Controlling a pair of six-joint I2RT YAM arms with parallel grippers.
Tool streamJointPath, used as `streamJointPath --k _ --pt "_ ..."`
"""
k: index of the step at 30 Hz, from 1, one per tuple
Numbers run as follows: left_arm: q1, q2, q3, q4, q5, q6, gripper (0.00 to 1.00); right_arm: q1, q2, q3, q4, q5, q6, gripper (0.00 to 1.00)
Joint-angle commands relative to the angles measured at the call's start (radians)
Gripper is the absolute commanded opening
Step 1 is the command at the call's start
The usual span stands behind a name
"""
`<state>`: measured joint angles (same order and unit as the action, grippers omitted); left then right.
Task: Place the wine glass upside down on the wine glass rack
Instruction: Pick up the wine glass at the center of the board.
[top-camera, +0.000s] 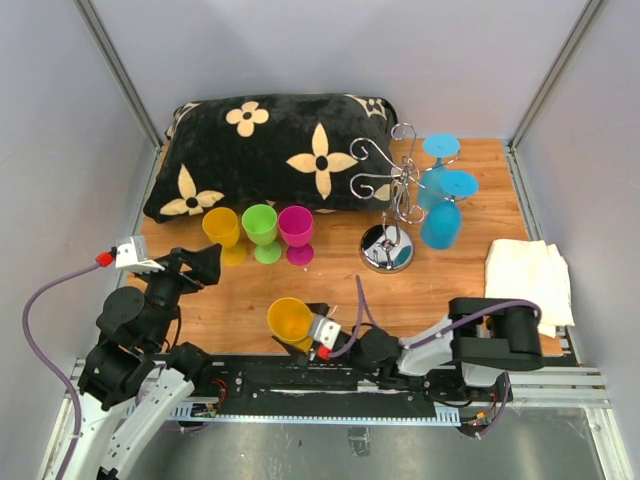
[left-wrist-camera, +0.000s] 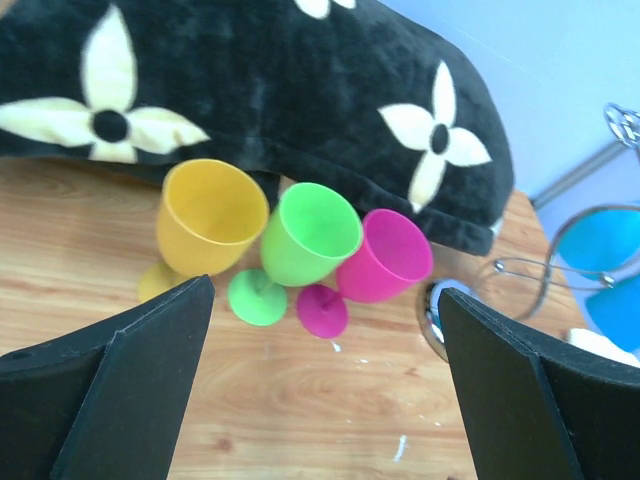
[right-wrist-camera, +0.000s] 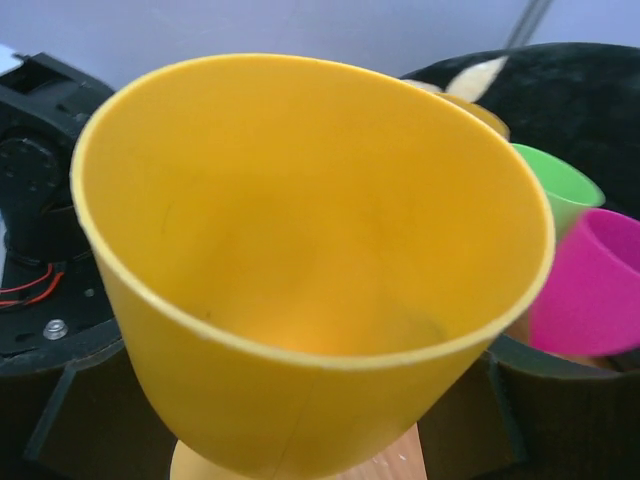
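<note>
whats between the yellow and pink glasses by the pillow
The green glass, in a row with the standing yellow glass and pink glass, in the top view.

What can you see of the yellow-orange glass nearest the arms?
The yellow-orange wine glass looks like opaque plastic: a wide, empty bowl, mouth upward, foot barely visible below. It is near the front edge of the table between the fingers of the right gripper, which flank the bowl; a firm grip can't be confirmed.

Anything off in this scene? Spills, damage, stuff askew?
Nothing spilled or broken. The one oddity is a big black flowered pillow lying across the back of the table, just behind the row of three upright glasses.
</note>
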<state>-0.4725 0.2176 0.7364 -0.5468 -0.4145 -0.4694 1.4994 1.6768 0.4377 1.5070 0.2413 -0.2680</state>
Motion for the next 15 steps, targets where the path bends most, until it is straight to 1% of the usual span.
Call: streamJointPath --k 1,6,8,10,12,13,15 --pt "0.009 0.062 0.039 0.043 0.152 -0.071 1.0 0.014 -0.154 -0.098 0.065 0.072 -0.05 0.58" --pt "0.009 0.064 -0.019 0.107 0.268 -0.108 1.0 0.019 -0.344 -0.202 0.063 0.128 -0.097 0.56" --pt "0.009 0.06 -0.07 0.165 0.358 -0.148 1.0 0.02 -0.416 -0.231 0.058 0.147 -0.121 0.56" --pt "0.009 0.074 -0.135 0.236 0.456 -0.214 0.96 0.022 -0.493 -0.253 0.039 0.166 -0.149 0.56" --pt "0.008 0.097 -0.2 0.308 0.528 -0.28 0.9 0.023 -0.587 -0.265 -0.019 0.177 -0.184 0.56" --pt "0.009 0.106 -0.232 0.346 0.555 -0.312 0.88 0.022 -0.643 -0.263 -0.068 0.185 -0.201 0.56" --pt "0.007 0.113 -0.291 0.429 0.594 -0.376 0.86 0.023 -0.758 -0.253 -0.203 0.196 -0.224 0.56"
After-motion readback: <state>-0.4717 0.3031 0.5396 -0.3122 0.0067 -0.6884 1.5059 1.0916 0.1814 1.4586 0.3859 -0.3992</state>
